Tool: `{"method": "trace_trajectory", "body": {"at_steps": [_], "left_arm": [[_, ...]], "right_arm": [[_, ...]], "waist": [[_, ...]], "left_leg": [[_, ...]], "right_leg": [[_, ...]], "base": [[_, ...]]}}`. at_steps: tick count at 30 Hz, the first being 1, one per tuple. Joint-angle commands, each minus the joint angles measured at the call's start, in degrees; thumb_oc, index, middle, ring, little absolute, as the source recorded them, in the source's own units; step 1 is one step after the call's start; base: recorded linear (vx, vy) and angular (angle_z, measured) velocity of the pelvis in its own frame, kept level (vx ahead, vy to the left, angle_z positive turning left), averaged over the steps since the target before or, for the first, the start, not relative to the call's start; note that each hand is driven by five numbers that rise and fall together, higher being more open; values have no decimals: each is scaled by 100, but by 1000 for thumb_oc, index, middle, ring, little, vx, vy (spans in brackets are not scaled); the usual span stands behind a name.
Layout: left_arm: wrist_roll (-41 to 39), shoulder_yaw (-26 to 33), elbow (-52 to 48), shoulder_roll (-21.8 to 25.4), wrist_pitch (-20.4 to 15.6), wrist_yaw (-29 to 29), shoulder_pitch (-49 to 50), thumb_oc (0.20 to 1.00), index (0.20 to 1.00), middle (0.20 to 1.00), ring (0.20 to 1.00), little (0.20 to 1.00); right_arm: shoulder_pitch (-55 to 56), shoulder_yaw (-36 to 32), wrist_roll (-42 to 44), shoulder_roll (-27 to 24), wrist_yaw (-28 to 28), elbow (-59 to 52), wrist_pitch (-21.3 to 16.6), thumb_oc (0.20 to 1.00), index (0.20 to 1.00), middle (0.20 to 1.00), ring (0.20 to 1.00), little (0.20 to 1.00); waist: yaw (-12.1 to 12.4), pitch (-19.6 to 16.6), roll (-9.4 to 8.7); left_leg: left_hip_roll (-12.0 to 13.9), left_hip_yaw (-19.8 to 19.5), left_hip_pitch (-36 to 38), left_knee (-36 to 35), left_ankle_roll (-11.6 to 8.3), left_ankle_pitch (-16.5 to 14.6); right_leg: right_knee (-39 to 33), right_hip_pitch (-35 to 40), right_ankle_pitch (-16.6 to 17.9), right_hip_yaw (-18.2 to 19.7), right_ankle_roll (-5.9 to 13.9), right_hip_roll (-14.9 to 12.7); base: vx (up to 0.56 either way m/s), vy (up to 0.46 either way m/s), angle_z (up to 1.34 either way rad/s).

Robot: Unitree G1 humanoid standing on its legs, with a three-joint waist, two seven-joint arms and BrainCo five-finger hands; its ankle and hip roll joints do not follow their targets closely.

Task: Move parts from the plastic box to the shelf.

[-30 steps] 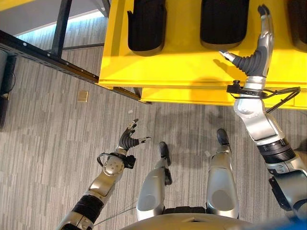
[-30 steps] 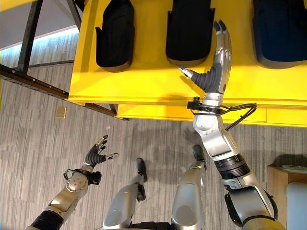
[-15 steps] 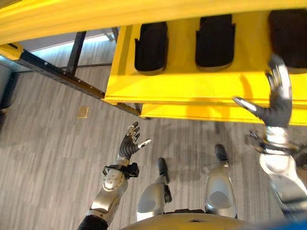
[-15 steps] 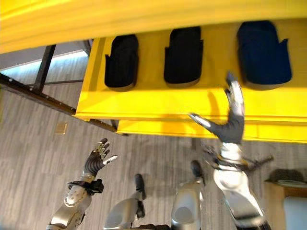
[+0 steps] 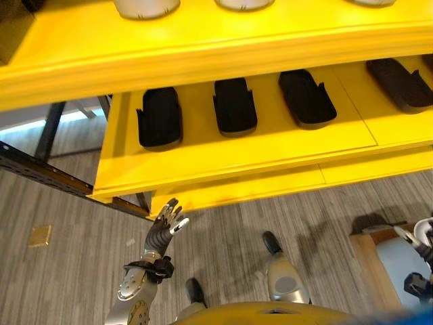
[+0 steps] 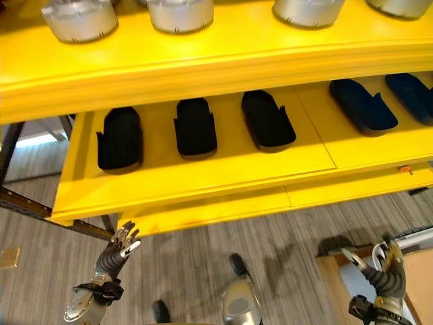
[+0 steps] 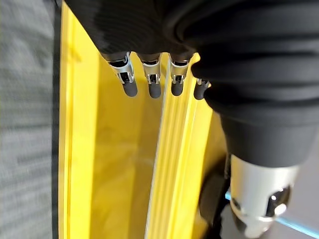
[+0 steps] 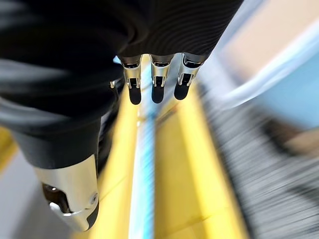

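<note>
The yellow shelf has three levels. Several black moulded parts lie in a row on its middle board, with darker blue ones further right. Silver round parts stand on the upper board. My left hand is raised just below the shelf's front edge, fingers straight and empty. My right hand hangs low at the right, open and empty, over a pale plastic box. Its fingers are straight.
The pale box rests in a wooden frame at the lower right. A black metal bar runs across the grey carpet left of the shelf. A small tan plate lies on the floor.
The camera has tilted up, bringing the upper board into view. My right hand has moved off the middle board to the box at the right. My left hand stays raised.
</note>
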Motion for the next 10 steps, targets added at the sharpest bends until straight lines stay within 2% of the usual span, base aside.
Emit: {"method": "trace_trajectory", "body": {"at_steps": [1, 5, 10], "left_arm": [[-217, 466, 108, 348, -38, -162, -124, 1000, 1000, 1000, 1000, 1000], [-280, 548, 506, 250, 122, -247, -225, 1000, 1000, 1000, 1000, 1000], [-135, 618, 730, 157, -14, -247, -251, 1000, 1000, 1000, 1000, 1000]], "right_arm": [[-580, 74, 7, 247, -36, -85, -278, 1000, 1000, 1000, 1000, 1000], [-867, 246, -38, 273, -2, 241, -198, 1000, 1000, 1000, 1000, 1000], [-978, 405, -136, 327, 34, 326, -165, 1000, 1000, 1000, 1000, 1000]], "waist": [[122, 140, -394], [235, 90, -378], [305, 34, -365]], "left_leg": [[161, 142, 243, 71, 53, -381], [147, 98, 293, 71, 57, -389], [140, 58, 330, 71, 58, -396]], "right_leg": [[153, 372, -359, -607, -143, 133], [137, 471, -382, -744, -182, 135], [128, 561, -413, -878, -211, 125]], "base": [[0, 0, 0], [4, -15, 6], [14, 0, 8]]}}
